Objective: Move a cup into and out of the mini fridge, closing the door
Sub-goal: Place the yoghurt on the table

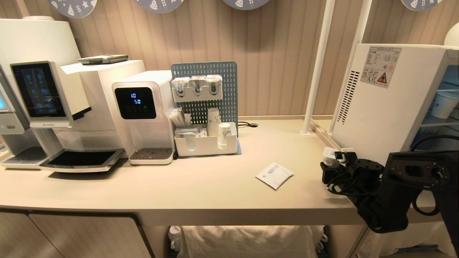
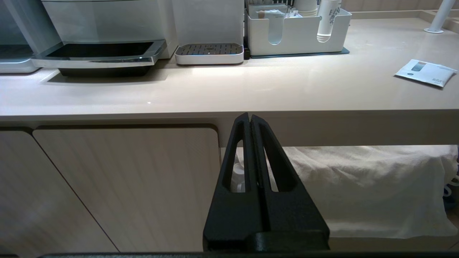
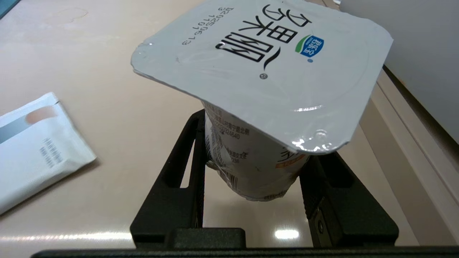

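The mini fridge (image 1: 387,104) runs off the head view's right edge, its interior mostly cut off, and a cup shows on the shelf there above the right arm's black bulk.

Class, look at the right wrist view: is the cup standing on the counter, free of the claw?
No. The cup is held off the counter, clamped by its body in the right claw.
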Controlling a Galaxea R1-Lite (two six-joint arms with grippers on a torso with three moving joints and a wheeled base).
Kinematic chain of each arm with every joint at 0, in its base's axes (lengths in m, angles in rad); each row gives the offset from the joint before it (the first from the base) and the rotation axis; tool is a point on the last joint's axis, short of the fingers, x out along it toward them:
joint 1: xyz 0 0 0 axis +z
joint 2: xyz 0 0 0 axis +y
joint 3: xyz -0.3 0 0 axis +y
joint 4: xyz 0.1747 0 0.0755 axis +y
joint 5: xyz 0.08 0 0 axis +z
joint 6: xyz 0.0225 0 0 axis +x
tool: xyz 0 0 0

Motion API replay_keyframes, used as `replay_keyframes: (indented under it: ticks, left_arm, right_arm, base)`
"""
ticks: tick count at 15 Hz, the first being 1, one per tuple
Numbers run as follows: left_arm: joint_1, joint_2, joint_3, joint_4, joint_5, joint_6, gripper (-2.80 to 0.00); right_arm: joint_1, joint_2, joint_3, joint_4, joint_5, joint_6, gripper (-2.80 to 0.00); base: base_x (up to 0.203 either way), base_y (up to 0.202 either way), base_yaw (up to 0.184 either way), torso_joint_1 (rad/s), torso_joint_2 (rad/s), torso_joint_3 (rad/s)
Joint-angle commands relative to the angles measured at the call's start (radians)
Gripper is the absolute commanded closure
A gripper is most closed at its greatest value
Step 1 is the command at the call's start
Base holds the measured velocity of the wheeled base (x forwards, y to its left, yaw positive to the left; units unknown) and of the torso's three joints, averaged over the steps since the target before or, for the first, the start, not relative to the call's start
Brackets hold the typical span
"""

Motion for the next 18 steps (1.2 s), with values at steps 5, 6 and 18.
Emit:
replay_keyframes:
  ticks: [5,6,18]
  left_arm:
    - [0.0,0.0,0.0,0.0,0.0,0.0,0.0]
    - [0.0,0.0,0.0,0.0,0.0,0.0,0.0]
    - [0.0,0.0,0.0,0.0,0.0,0.002,0.0]
  right_arm:
    - [-0.011,0.146,-0.314,0.183,-0.046,-0.04,0.0]
    - [-0.013,0.152,-0.348,0.236,-0.052,-0.043,0.0]
    - [-0.018,0.156,-0.463,0.505,-0.086,-0.095,0.0]
  base:
    - [0.0,0.0,0.0,0.0,0.0,0.0]
    - [0.0,0.0,0.0,0.0,0.0,0.0]
    - [0.0,0.0,0.0,0.0,0.0,0.0]
